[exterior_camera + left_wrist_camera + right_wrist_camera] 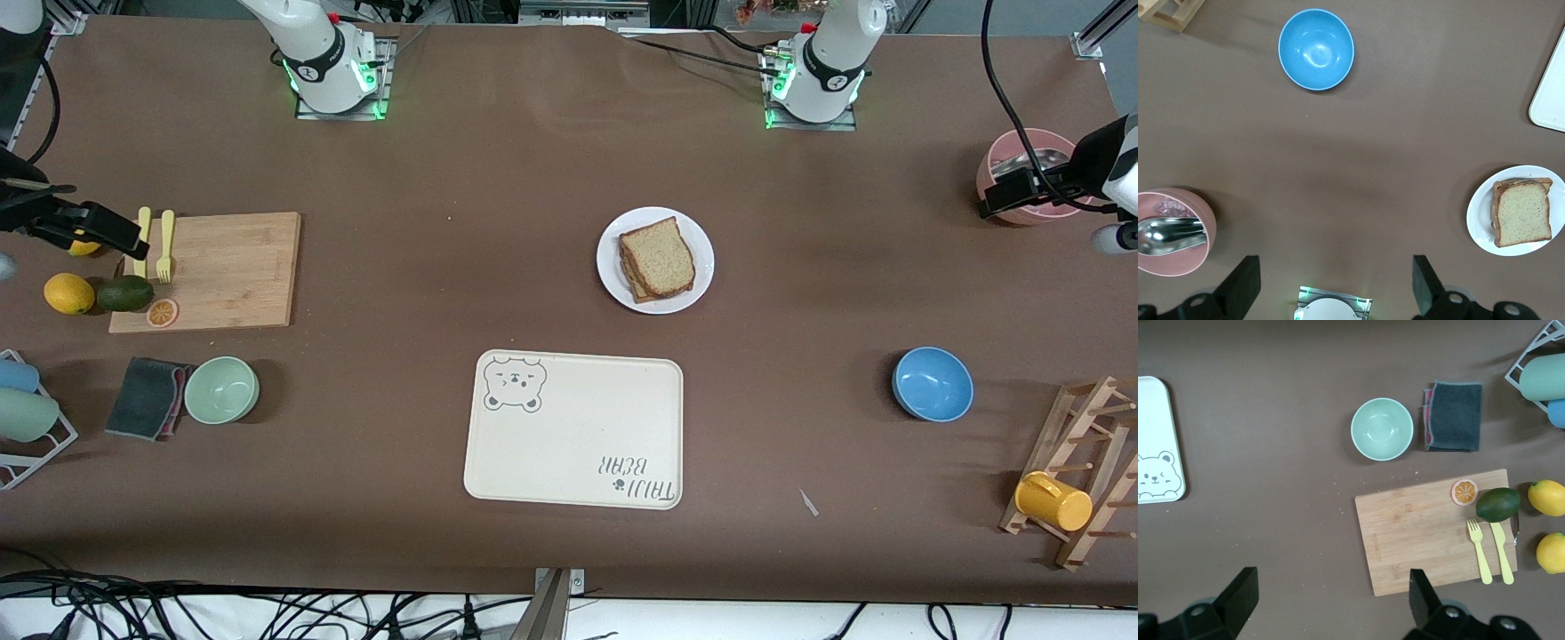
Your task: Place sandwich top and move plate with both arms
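sandwich top (659, 256) is lying on the stacked sandwich on the plate (700, 267), mid-table, farther from the front camera than the bear tray (578, 444). left gripper (1335, 283) is hanging released over the table near the pink bowl (1178, 257) at the left arm's end, fingers (1245, 283) spread wide, holding nothing. right gripper (1331, 603) is hanging over the cutting board (1418, 533) at the right arm's end, also spread wide and empty. the left arm is waiting and the right arm is moving slowly, both well apart from the plate.

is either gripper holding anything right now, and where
Nothing is held. The left gripper and the right gripper are both open and empty.
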{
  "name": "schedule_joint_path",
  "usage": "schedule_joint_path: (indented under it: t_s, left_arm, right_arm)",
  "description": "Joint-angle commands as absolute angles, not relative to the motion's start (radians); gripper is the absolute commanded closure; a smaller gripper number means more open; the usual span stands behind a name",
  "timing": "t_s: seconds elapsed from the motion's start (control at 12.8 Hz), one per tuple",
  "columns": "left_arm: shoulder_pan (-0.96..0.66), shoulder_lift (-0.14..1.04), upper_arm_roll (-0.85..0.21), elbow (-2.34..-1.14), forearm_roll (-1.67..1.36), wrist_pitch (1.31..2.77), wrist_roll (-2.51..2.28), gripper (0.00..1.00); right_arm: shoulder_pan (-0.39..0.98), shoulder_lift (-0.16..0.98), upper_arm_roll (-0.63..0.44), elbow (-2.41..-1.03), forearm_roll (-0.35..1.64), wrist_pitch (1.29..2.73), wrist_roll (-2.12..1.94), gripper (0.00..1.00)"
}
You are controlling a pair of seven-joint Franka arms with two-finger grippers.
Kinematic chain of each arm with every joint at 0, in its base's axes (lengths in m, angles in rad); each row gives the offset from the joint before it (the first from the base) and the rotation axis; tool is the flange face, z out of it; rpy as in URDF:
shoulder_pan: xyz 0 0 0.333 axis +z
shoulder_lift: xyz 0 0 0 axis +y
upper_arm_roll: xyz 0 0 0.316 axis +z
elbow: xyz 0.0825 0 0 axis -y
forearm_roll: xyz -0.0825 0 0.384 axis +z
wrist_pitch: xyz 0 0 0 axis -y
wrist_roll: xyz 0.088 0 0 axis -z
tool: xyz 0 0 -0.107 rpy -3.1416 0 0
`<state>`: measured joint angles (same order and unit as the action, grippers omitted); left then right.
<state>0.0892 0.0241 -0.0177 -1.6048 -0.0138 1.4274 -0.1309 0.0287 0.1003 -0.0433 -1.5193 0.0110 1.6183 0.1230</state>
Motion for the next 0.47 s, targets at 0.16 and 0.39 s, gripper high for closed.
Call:
schedule_joint_path:
  t_s: [0.16, 0.39]
  left_arm:
    - [0.089, 0.017, -0.017, -1.617, -0.038, 1.437, -0.127, 0.00]
    - [0.089, 0.017, -0.017, -1.618, -0.038, 1.437, -0.127, 0.00]
  right_arm:
    - [0.025, 0.103, -0.040, -1.499, 0.025, 1.615, 0.135, 0.00]
    - [0.018, 0.104, -0.046, -1.499, 0.025, 1.614, 0.118, 0.00]
